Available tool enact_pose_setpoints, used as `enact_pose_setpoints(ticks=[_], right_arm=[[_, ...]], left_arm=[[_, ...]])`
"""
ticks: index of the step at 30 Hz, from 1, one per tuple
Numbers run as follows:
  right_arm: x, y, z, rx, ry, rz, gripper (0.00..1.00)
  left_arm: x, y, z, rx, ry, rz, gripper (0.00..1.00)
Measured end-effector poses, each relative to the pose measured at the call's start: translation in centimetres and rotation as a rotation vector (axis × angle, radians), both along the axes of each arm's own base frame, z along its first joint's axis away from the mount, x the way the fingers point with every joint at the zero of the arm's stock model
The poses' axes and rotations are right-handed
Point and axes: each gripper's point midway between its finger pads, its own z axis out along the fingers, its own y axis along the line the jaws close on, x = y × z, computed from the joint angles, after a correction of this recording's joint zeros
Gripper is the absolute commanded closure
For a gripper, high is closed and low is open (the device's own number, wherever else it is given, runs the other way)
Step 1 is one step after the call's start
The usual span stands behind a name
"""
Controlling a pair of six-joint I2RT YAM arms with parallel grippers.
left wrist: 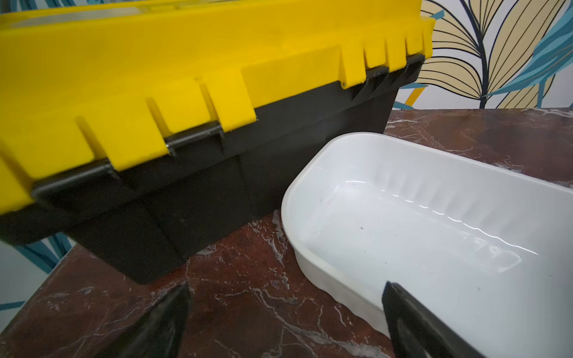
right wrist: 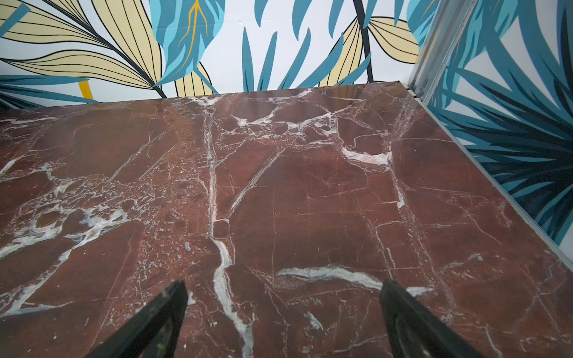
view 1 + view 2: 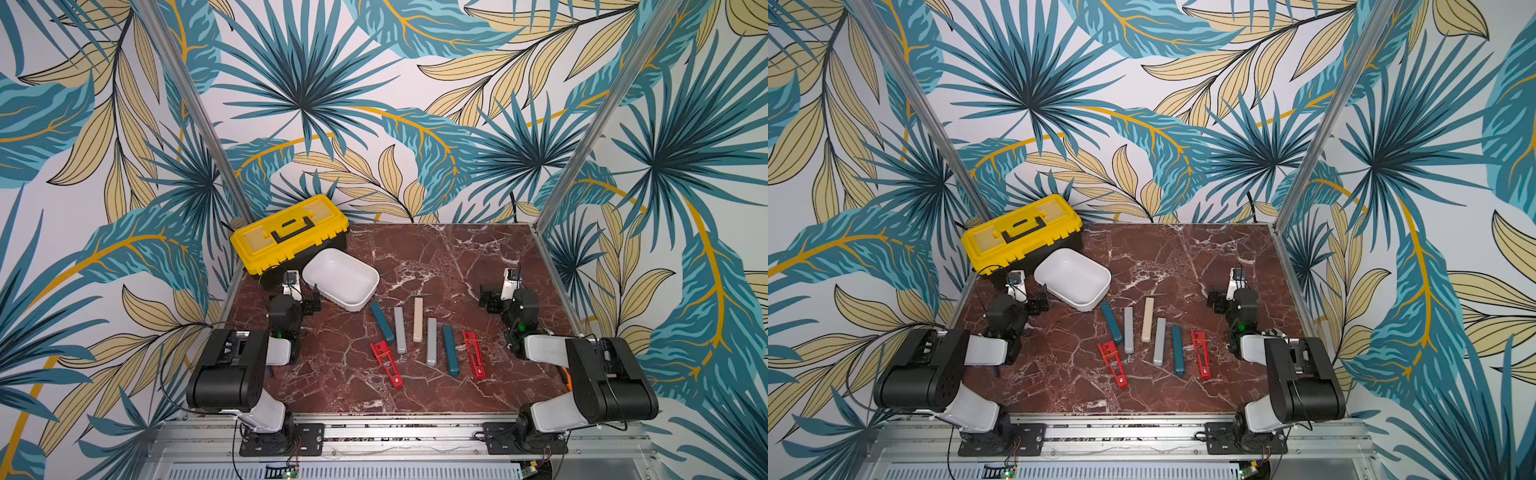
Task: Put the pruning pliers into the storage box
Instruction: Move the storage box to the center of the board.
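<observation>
Marble of the table (image 3: 436, 257) is carrying the whole job, and as far as the views are showing, none of it is done: all seven pieces (image 3: 400, 330) are lying flat on the slab in a loose row at its middle, and not one is lying in the box (image 3: 340, 278). Nearest, the red bars (image 3: 386, 363) are closing the two ends of the row, the left one slanting. A little farther, the grey bars (image 3: 432, 341) and teal bars (image 3: 450, 350) are filling the gaps, and the beige bar (image 3: 417, 320) is lying at the centre. Out at the sides, both arms are hanging low. The left gripper (image 1: 286, 285) is hovering at the left, just beside the box's near end, its jaws standing wide apart and holding nothing. The right gripper (image 2: 283, 283) is hovering at the right, well apart from the bars, jaws also wide and empty, facing bare marble. Beyond the row to the far left, the box is sitting empty, its white floor showing bare, just beside the toolbox (image 3: 291, 232), which is standing shut in the far-left corner. I am judging that everything is left: the pickup as well as the drop.
</observation>
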Motion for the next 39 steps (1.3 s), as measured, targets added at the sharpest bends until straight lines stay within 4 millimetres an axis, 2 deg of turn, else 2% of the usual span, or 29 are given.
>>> enact_pose_setpoints(ticks=[19,23,26,30,34,36,39], right_arm=[[0.0,0.0,0.0,0.000,0.000,0.000,0.01],[0.0,0.0,0.4,0.000,-0.019,0.000,0.01],[-0.9,0.0,1.4,-0.001,-0.049,-0.002,0.00],[-1.9,0.0,4.2,0.000,-0.107,-0.002,0.01],[-1.9,0.9,7.2,0.016,-0.095,0.017,0.01],[-1.7,1.8,9.3,0.036,-0.085,0.041,0.01],[-1.9,3.5,12.0,0.072,-0.069,0.083,0.01]], left_arm=[[0.0,-0.1,0.2,-0.003,-0.007,-0.008,0.00],[-0.5,1.0,0.9,-0.001,-0.035,0.064,0.00],[-2.3,2.4,3.2,-0.015,-0.085,0.160,0.01],[-4.1,3.8,8.9,-0.082,-0.186,0.263,0.05],[-4.9,4.0,13.1,-0.200,-0.220,0.310,0.13],[-4.8,3.7,14.0,-0.292,-0.199,0.318,0.18],[-3.6,2.7,13.0,-0.418,-0.093,0.313,0.20]])
